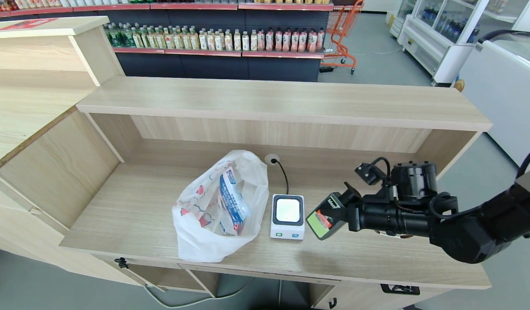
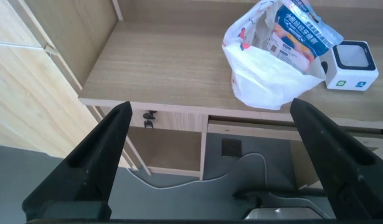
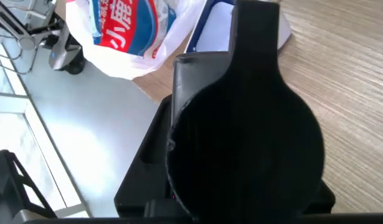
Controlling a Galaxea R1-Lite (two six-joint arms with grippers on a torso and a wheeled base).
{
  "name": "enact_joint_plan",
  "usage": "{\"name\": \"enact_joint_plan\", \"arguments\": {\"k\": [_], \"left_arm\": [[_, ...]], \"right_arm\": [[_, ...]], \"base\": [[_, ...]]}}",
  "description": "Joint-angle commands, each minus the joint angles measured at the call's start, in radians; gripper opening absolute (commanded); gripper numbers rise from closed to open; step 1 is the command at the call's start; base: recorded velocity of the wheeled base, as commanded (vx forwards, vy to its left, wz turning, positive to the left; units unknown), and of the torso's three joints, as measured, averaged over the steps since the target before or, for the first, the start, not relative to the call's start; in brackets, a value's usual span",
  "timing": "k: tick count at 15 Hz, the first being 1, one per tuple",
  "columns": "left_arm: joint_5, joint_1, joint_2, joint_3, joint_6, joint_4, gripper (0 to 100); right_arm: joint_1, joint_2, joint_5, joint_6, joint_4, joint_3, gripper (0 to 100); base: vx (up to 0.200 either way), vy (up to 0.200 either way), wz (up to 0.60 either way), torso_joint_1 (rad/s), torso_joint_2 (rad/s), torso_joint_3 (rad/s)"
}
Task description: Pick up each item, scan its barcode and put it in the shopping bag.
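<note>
The right gripper (image 1: 340, 207) is clamped on a small box (image 1: 323, 219) and holds it in the air, with the scanner (image 1: 287, 214) just ahead of and below its fingertips and the bag (image 1: 196, 241) beyond that. To scan well, the box probably needs turning so that its barcode faces the scanner's window, then holding steady close to it. The left gripper (image 2: 210, 112) hangs open, with the bag well ahead of it.

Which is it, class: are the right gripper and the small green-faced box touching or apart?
Touching. The head view shows the box clamped in the right gripper, raised above the counter.
</note>
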Motion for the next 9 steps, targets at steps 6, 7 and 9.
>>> {"name": "enact_joint_plan", "arguments": {"k": [6,7,9], "left_arm": [[0.001,0.000,0.000,0.000,0.000,-0.001,100],[0.000,0.000,0.000,0.000,0.000,-0.001,100],[0.000,0.000,0.000,0.000,0.000,-0.001,100]], "right_arm": [[0.020,0.134,-0.050,0.016,0.000,-0.151,0],[0.028,0.145,-0.050,0.049,0.000,-0.183,0],[0.039,0.165,-0.052,0.060,0.000,-0.206,0]], "base": [[0.000,0.000,0.00,0.000,0.00,0.000],[0.000,0.000,0.00,0.000,0.00,0.000],[0.000,0.000,0.00,0.000,0.00,0.000]]}}
